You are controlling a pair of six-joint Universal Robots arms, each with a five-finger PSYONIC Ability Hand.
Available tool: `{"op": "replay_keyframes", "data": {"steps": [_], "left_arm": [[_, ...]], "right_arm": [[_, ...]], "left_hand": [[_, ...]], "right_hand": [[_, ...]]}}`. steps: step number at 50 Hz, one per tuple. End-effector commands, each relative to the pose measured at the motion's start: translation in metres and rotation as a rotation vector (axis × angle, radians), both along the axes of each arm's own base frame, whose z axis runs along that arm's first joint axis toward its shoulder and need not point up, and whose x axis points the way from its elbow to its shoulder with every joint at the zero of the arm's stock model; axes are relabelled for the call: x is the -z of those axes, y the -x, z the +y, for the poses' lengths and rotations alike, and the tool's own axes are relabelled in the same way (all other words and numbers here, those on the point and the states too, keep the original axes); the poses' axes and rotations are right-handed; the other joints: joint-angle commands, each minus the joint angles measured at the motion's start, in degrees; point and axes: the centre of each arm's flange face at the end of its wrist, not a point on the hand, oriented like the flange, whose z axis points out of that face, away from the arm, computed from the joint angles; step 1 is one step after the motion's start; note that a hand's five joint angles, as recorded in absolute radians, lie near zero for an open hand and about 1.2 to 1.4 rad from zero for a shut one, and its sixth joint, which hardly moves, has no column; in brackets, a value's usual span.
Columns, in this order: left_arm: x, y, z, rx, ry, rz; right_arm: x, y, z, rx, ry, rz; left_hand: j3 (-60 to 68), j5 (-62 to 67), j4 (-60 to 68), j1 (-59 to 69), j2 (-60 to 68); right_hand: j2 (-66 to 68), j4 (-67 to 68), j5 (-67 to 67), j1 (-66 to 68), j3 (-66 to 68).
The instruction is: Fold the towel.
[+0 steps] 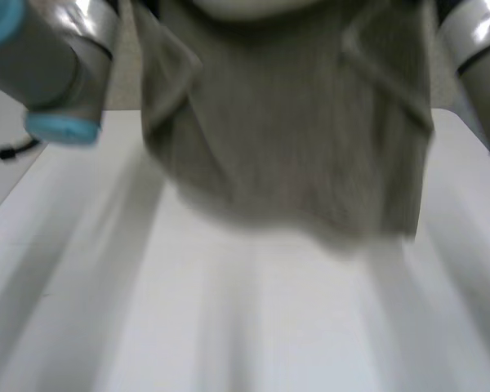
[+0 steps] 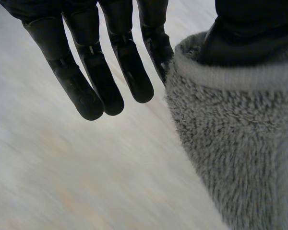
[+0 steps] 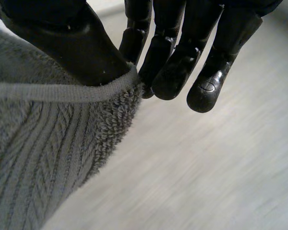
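You are hanging the towel (image 1: 286, 139) above the worktop (image 1: 253, 327), left hand (image 2: 110, 62) and right hand (image 3: 182, 62) each pinching its top hem under the thumb, the hem running left to right.

A: Where's the top edge of the towel (image 1: 286, 147)?
B: Cut off above, in the head view.
A: And the thumb tips?
B: Buried behind the hem, on the left hand (image 2: 96, 62) and the right hand (image 3: 180, 57) alike.

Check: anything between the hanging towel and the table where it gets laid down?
Nothing visible. The towel hangs pinched at its hemmed edge by the left hand and the right hand, and the white table below it shows bare.
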Motion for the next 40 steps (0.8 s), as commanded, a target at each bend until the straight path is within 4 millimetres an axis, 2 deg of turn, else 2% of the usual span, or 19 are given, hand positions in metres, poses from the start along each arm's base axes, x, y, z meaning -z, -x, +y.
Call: {"op": "replay_keyframes", "data": {"steps": [1, 3, 6, 7, 8, 9, 10, 13, 15, 16, 18, 19, 20, 22, 23, 25, 26, 30, 40], "left_arm": [[-0.055, -0.030, 0.019, 0.019, 0.197, 0.182], [-0.050, -0.033, 0.021, 0.035, 0.182, 0.184], [-0.029, -0.037, 0.020, 0.058, 0.114, 0.151], [-0.006, -0.038, 0.019, 0.075, 0.056, 0.097], [-0.006, -0.038, 0.019, 0.075, 0.055, 0.097], [0.024, -0.037, 0.021, 0.103, -0.019, 0.033], [0.051, -0.036, 0.024, 0.126, -0.089, -0.014], [0.076, -0.037, 0.026, 0.139, -0.150, -0.052], [0.117, -0.046, 0.029, 0.129, -0.247, -0.106], [0.117, -0.046, 0.029, 0.129, -0.248, -0.106], [0.155, -0.056, 0.034, 0.096, -0.331, -0.166], [0.155, -0.056, 0.034, 0.096, -0.332, -0.166], [0.172, -0.059, 0.038, 0.080, -0.366, -0.200], [0.188, -0.061, 0.043, 0.068, -0.401, -0.239], [0.204, -0.062, 0.047, 0.058, -0.433, -0.282], [0.219, -0.063, 0.052, 0.058, -0.462, -0.327], [0.232, -0.063, 0.056, 0.063, -0.488, -0.368], [0.249, -0.063, 0.063, 0.083, -0.515, -0.424], [0.263, -0.065, 0.074, 0.101, -0.587, -0.452]], "right_arm": [[-0.052, 0.012, 0.028, -0.103, 0.182, -0.151], [-0.043, 0.011, 0.021, -0.115, 0.109, -0.114], [0.007, -0.002, 0.006, -0.209, -0.149, 0.083], [0.007, -0.002, 0.006, -0.210, -0.150, 0.083], [0.023, -0.007, 0.005, -0.246, -0.217, 0.150], [0.023, -0.007, 0.005, -0.246, -0.217, 0.151], [0.045, -0.012, 0.005, -0.277, -0.294, 0.225], [0.076, -0.015, 0.008, -0.298, -0.391, 0.344], [0.087, -0.014, 0.011, -0.293, -0.429, 0.387], [0.101, -0.014, 0.012, -0.292, -0.471, 0.429], [0.120, -0.013, 0.014, -0.297, -0.528, 0.472], [0.139, -0.013, 0.015, -0.301, -0.581, 0.512], [0.139, -0.013, 0.015, -0.301, -0.582, 0.513], [0.177, -0.014, 0.025, -0.321, -0.684, 0.591], [0.178, -0.014, 0.025, -0.321, -0.684, 0.592], [0.217, -0.012, 0.034, -0.324, -0.774, 0.672], [0.217, -0.012, 0.034, -0.325, -0.774, 0.672], [0.251, -0.007, 0.047, -0.299, -0.865, 0.748], [0.264, 0.004, 0.057, -0.211, -1.098, 0.613]], "left_hand": [[1.0, 1.8, 2.4, 2.3, 2.3], [1.0, 1.8, 2.4, 2.3, 2.3], [1.0, 1.8, 2.4, 2.3, 2.3], [1.0, 1.8, 2.4, 2.3, 2.3], [1.0, 1.8, 2.4, 2.3, 2.3], [1.0, 1.8, 2.4, 2.3, 2.3], [1.0, 1.8, 2.4, 2.3, 2.3], [1.0, 1.8, 2.4, 2.3, 2.3], [1.0, 1.8, 2.4, 2.3, 2.3], [1.0, 1.8, 2.4, 2.3, 2.3], [1.0, 1.8, 2.4, 2.3, 2.3], [1.0, 1.8, 2.4, 2.3, 2.3], [1.0, 1.8, 2.4, 2.3, 2.3], [1.0, 1.8, 2.4, 2.3, 2.3], [1.0, 1.8, 2.4, 2.3, 2.3], [1.0, 1.8, 2.4, 2.3, 2.3], [1.0, 1.8, 2.4, 2.3, 2.3], [1.0, 1.8, 2.4, 2.3, 2.3], [1.0, 1.8, 2.4, 2.3, 2.3]], "right_hand": [[3.8, 3.1, 3.1, 3.6, 3.2], [3.8, 3.1, 3.1, 3.6, 3.2], [3.8, 3.1, 3.1, 3.6, 3.2], [3.8, 3.1, 3.1, 3.6, 3.2], [3.8, 3.1, 3.1, 3.6, 3.2], [3.8, 3.1, 3.1, 3.6, 3.2], [3.8, 3.1, 3.1, 3.6, 3.2], [3.8, 3.1, 3.1, 3.6, 3.2], [3.8, 3.1, 3.1, 3.6, 3.2], [3.8, 3.1, 3.1, 3.6, 3.2], [3.8, 3.1, 3.1, 3.6, 3.2], [3.8, 3.1, 3.1, 3.6, 3.2], [3.8, 3.1, 3.1, 3.6, 3.2], [3.8, 3.1, 3.1, 3.6, 3.2], [3.8, 3.1, 3.1, 3.6, 3.2], [3.8, 3.1, 3.1, 3.6, 3.2], [3.8, 3.1, 3.1, 3.6, 3.2], [3.8, 3.1, 3.1, 3.6, 3.2], [3.8, 3.1, 3.1, 3.6, 3.2]]}}
